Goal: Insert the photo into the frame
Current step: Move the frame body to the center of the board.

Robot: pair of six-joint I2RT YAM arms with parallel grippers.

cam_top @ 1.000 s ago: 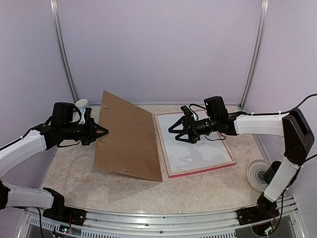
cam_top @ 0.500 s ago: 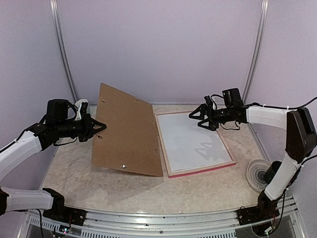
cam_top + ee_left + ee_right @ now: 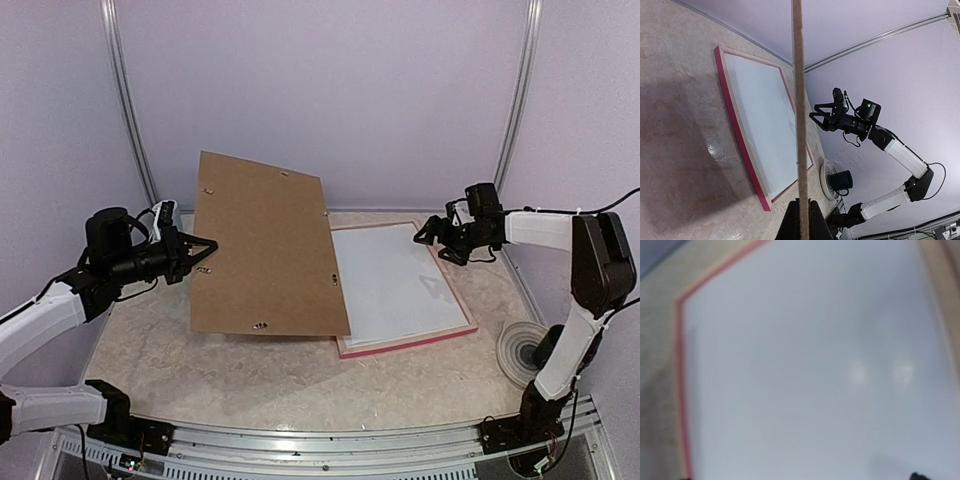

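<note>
Tabletop (image 3: 140, 350), frame (image 3: 405, 344) flat, lengthwise near-to-far

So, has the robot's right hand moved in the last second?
Yes. The right hand has pulled back from over the middle of the frame to its far right corner.

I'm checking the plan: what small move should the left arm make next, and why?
Probably swing the backing board rightward over the frame: the left fingers pinch its edge, it hangs tilted over only the frame's left side, and the right fingers stand open, aside.
</note>
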